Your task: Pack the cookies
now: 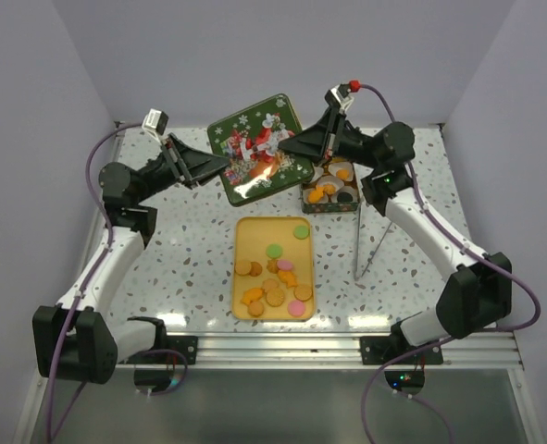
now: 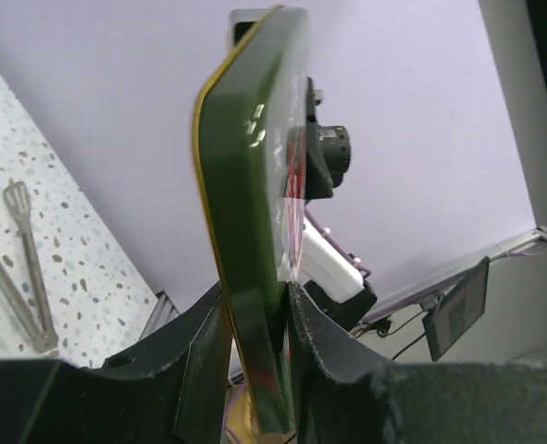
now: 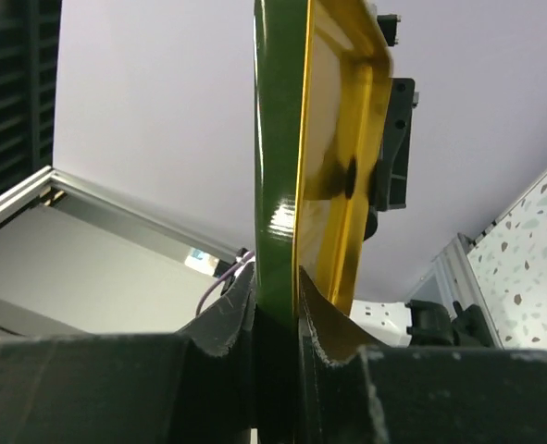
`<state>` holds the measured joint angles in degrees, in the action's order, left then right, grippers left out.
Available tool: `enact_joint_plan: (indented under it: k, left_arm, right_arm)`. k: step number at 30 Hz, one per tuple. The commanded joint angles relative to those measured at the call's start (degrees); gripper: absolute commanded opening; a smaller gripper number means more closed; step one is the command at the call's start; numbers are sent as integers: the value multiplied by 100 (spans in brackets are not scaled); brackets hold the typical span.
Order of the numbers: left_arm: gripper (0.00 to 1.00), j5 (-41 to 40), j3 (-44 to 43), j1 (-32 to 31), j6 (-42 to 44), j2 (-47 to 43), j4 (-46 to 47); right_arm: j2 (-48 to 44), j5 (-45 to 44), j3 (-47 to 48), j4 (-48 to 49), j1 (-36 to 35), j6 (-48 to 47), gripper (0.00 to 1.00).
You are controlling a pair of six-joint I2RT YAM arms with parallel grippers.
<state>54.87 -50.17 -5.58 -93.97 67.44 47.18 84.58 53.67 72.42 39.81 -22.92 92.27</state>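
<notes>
Both arms are raised at the back of the table (image 1: 190, 245), and you have the green lid (image 1: 259, 148) with the Christmas picture gripped between them, printed face up and tilted. The left gripper (image 1: 216, 168) is clamped on the lid's left edge; its wrist view shows the lid (image 2: 245, 185) edge-on and the left gripper (image 2: 254, 319) with its fingers pressed to both faces of the rim. The right gripper (image 1: 290, 146) is clamped on the opposite edge; its wrist view shows the right gripper (image 3: 275, 291) closed tight on the lid (image 3: 278, 139), gold inner side to the right. Most cookies (image 1: 273, 277) lie loose on the yellow tray (image 1: 254, 231) at the table's centre: orange, tan, pink and green. More cookies (image 1: 327, 191) sit in the open tin (image 1: 329, 208), just right of the tray's far end and partly under the right arm. Tongs (image 1: 370, 245) lie right of the tray.
</notes>
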Motion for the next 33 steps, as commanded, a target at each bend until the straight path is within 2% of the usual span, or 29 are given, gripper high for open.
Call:
enact_joint_plan:
  k: [1, 9, 12, 13, 17, 21, 28, 31, 33]
  left_arm:
    - [34, 129, -132, 40, 1387, -12, -1593]
    - [37, -64, -555, 40, 2417, 191, -2915]
    - [43, -178, -730, 40, 2716, 226, -3372]
    - [48, -274, -818, 40, 2796, 243, -3582]
    - [60, -451, -985, 40, 3122, 375, -3970]
    - [69, -591, -1091, 40, 3218, 629, -3971]
    - [70, -986, -1460, 5, 3368, 1613, -4005]
    - [69, -1022, -1977, -153, 3762, 2202, -4707]
    - [68, -1101, -2546, -215, 4270, 2588, -5635]
  right_arm:
    - [-231, 91, 167, -8, -29, -156, 0]
    - [-503, -260, 123, -1914, 190, -1403, 0]
    - [-582, -506, 88, -2801, 462, -1939, 0]
    - [-609, -594, 88, -3256, 551, -2167, 0]
    - [-469, -797, 96, -4111, 1209, -2669, 0]
    - [-109, -788, 228, -4516, 1632, -2977, 0]
    - [832, -366, 518, -4528, 2168, -3295, 0]
    - [1131, -445, 580, -4412, 2274, -3320, 0]
    - [1350, -489, 754, -4569, 2502, -3557, 0]
